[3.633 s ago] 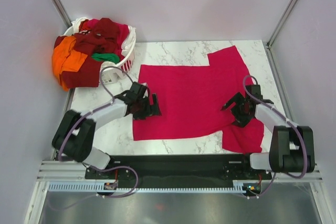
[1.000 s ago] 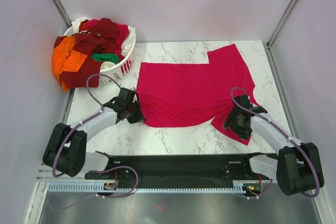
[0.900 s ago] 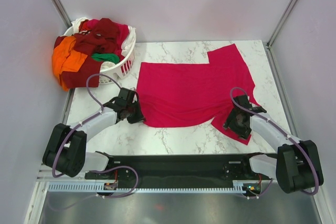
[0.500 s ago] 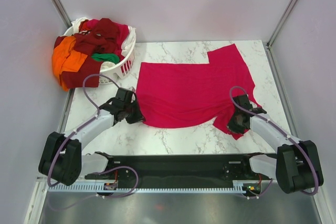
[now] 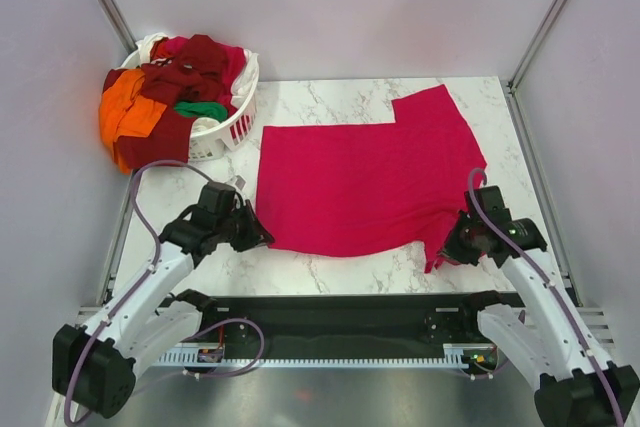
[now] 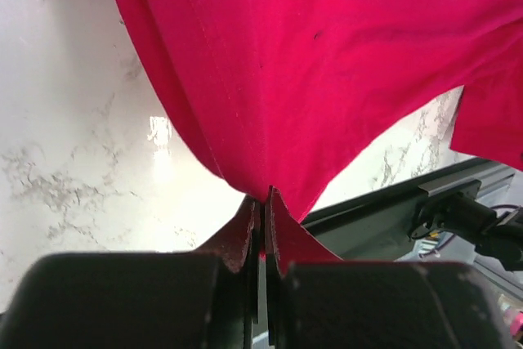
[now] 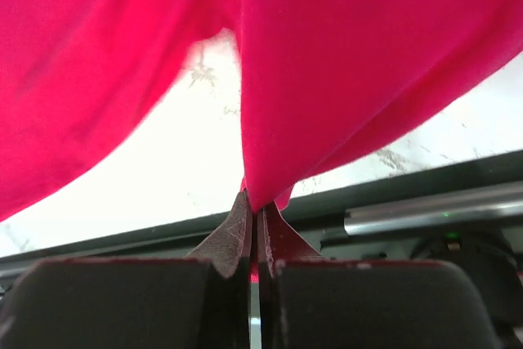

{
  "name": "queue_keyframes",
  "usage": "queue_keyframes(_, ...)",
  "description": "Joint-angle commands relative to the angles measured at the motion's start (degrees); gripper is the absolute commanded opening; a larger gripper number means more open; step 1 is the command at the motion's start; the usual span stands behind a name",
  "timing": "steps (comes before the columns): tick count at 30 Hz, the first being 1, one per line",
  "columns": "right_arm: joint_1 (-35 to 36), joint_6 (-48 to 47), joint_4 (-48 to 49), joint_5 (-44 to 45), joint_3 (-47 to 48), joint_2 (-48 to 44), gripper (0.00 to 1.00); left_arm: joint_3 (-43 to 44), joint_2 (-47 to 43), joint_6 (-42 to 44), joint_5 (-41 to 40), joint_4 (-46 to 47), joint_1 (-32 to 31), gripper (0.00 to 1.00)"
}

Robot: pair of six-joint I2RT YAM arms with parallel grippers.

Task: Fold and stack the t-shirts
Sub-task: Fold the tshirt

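Cloth fills part of both my wrist views. The crimson-pink t-shirt (image 5: 360, 182) lies spread on the marble table (image 5: 340, 272), with its near edge lifted at two corners. My left gripper (image 5: 262, 238) is clamped on the near-left corner, and my right gripper (image 5: 447, 250) is clamped on the near-right one. At the far left, other t-shirts (image 5: 165, 97) sit heaped in the white basket (image 5: 238, 119).

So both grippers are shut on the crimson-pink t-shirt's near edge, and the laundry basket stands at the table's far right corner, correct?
No: the top external view shows the laundry basket at the far left corner, not the right. The left gripper and right gripper are indeed both shut on the crimson-pink t-shirt's near edge.
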Motion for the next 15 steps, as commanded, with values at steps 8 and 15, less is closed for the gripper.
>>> queue_keyframes(8,0.2,-3.3,-18.2,1.3,10.9,-8.3,0.00,1.9,-9.8,-5.3,-0.2,-12.4,-0.3,0.02)
queue_keyframes(15,0.2,-4.3,-17.9,8.5,22.3,-4.3,0.00,3.0,-10.3,-5.9,-1.8,-14.6,-0.3,0.02)
